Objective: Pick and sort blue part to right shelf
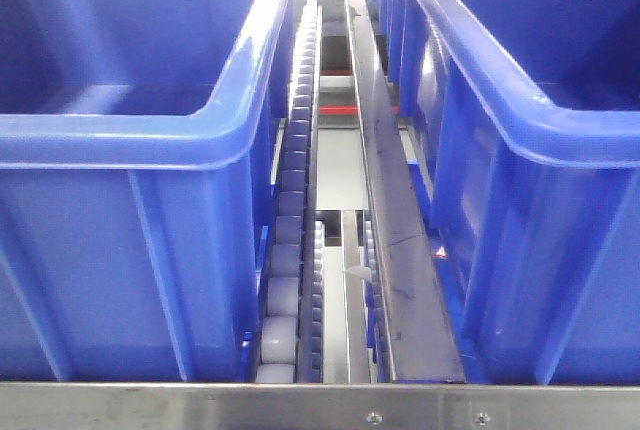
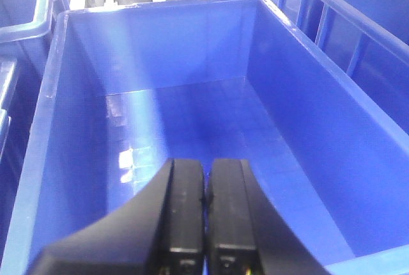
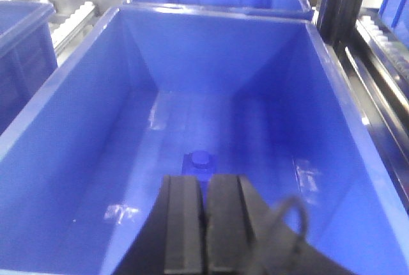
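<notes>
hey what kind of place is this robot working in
Likely a factory or warehouse sorting station: large blue plastic bins, a roller conveyor track running between them, and metal rails.

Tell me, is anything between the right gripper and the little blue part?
Nothing. In the right wrist view only bare bin floor separates the shut right gripper from the blue part.

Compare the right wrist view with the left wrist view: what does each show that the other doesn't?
Only the right wrist view shows a small blue part lying on the bin floor, just ahead of the right pincer. Only the left wrist view shows an empty bin under the left pincer. Both show a blue bin below a shut black pincer holding nothing.
</notes>
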